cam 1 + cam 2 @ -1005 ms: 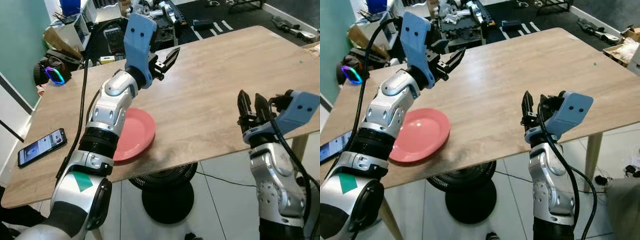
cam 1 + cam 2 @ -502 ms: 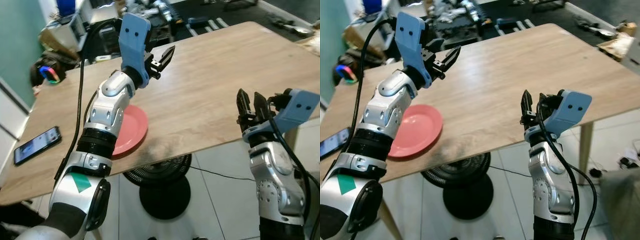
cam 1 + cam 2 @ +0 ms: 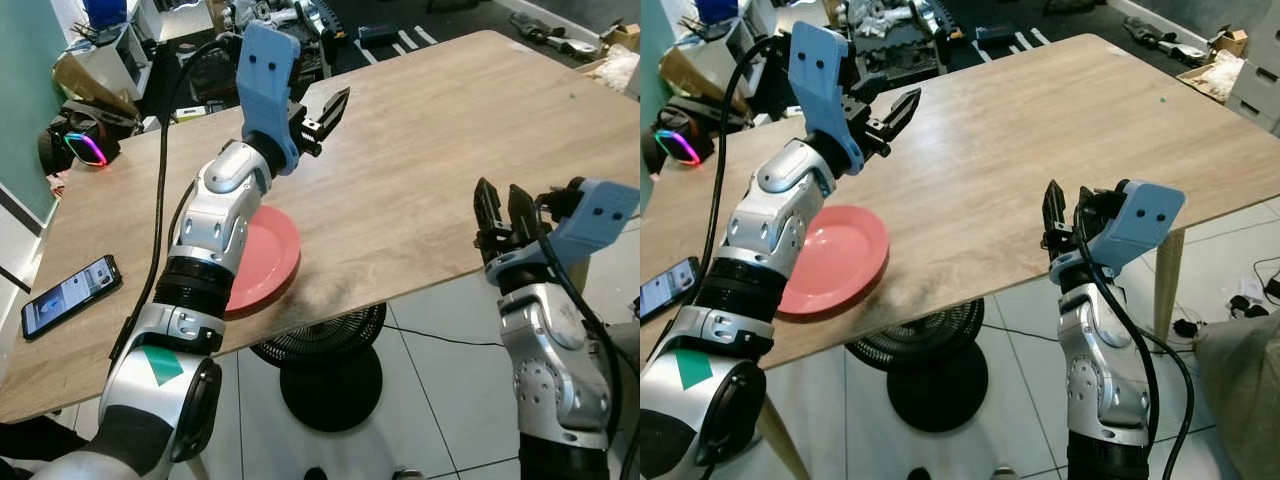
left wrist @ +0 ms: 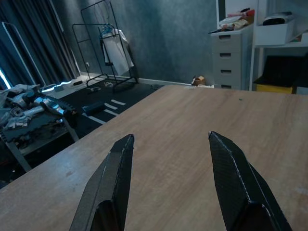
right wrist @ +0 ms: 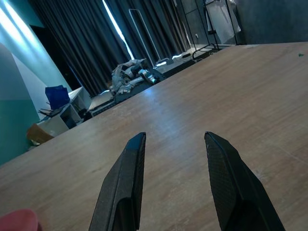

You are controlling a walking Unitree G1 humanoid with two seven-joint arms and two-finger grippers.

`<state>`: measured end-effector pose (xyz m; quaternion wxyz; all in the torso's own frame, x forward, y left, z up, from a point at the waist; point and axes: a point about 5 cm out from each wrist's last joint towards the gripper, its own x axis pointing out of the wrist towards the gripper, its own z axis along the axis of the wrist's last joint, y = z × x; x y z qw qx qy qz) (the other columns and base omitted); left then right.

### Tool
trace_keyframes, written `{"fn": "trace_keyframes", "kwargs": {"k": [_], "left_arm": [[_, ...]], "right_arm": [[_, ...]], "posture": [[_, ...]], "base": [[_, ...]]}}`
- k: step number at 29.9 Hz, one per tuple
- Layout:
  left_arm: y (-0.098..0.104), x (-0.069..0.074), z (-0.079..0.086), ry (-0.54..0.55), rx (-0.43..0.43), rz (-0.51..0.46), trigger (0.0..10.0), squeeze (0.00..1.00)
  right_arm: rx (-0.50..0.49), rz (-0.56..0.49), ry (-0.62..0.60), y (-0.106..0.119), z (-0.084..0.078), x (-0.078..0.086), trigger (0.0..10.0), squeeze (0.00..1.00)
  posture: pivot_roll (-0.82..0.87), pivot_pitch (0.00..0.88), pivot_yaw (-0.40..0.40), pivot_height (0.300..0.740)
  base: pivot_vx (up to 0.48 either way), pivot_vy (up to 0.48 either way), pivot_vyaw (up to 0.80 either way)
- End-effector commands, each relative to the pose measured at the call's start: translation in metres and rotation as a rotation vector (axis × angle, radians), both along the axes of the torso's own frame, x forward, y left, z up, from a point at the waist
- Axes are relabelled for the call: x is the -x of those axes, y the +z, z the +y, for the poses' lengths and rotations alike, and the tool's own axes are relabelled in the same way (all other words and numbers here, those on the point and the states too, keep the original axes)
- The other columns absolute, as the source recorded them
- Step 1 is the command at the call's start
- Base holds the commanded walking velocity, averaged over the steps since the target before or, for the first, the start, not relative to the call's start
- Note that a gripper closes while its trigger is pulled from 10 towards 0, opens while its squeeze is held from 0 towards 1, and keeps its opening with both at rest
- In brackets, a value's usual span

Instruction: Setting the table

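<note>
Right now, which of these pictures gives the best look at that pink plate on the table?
The right eye view: nearly the whole pink plate shows near the table's front edge, beside the left arm. In the left eye view that arm covers part of it. The right wrist view catches a sliver in a corner.

Robot's left arm is covering part of the red plate (image 3: 268, 262) on the table (image 3: 420, 160).
The plate's near-left portion is lying hidden behind the silver forearm; in the right wrist view the plate (image 5: 19, 221) is being cut off at the frame's corner, and the phone (image 3: 66, 295) screen is showing content too small to read.
</note>
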<state>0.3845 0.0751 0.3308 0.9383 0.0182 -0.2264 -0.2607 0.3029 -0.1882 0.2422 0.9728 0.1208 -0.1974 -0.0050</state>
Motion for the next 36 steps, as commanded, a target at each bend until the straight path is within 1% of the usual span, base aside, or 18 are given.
{"fn": "trace_keyframes", "kwargs": {"k": [1,27,36], "left_arm": [[-0.0002,-0.0012,0.0061,0.019,0.009,-0.001,10.0,0.00],[-0.0013,-0.0023,0.0065,0.030,-0.007,-0.002,10.0,0.00],[-0.0029,-0.0028,0.0092,0.042,-0.008,-0.001,10.0,0.00]], "right_arm": [[0.001,0.008,0.023,-0.0020,0.0054,-0.0010,10.0,0.00],[-0.002,0.009,0.026,-0.0025,0.0060,-0.0019,10.0,0.00],[-0.001,0.008,0.029,-0.0028,0.0062,-0.0023,10.0,0.00]], "posture": [[-0.17,0.109,0.221,0.740],[-0.17,0.108,0.220,0.740],[-0.16,0.106,0.219,0.740]], "base": [[0.000,0.000,0.00],[0.000,0.000,0.00],[0.000,0.000,0.00]]}}
